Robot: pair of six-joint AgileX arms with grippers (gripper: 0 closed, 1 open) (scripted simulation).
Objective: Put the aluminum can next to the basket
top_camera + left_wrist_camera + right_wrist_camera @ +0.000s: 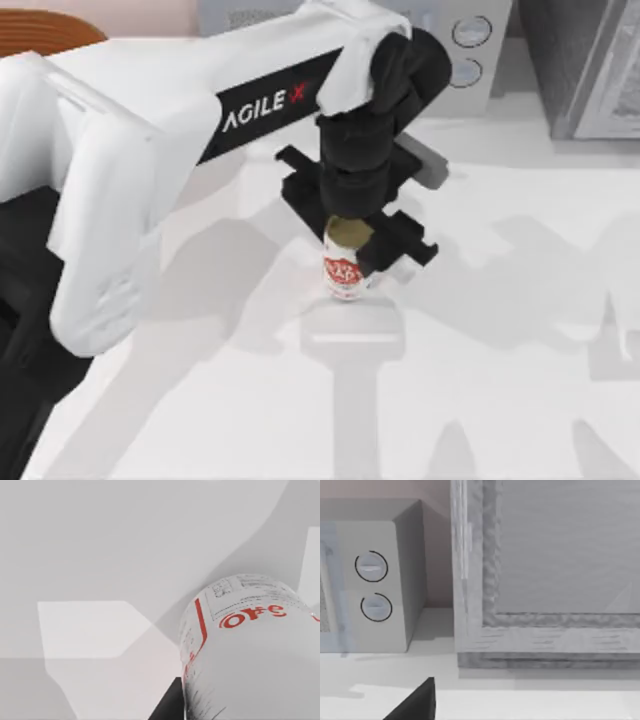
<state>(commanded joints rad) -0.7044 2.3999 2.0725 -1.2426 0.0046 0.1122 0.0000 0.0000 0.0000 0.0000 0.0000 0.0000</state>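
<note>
The aluminum can (343, 272), white with red lettering and a dull gold top, is near the middle of the table. My left arm reaches in from the left, and my left gripper (352, 242) comes down from above and is shut on the can's upper part. In the left wrist view the aluminum can (250, 650) is very close, with the white table beyond it. A slice of the orange-brown basket (40, 32) shows at the back left corner, partly hidden behind my left arm and well apart from the can. A dark part of my parked right gripper (415, 702) shows in the right wrist view.
A pale appliance with two round dials (470, 45) (375, 580) stands at the back, right of centre. A grey framed cabinet (590, 70) (545, 580) stands at the back right. White tabletop (500, 380) spreads in front of and to the right of the can.
</note>
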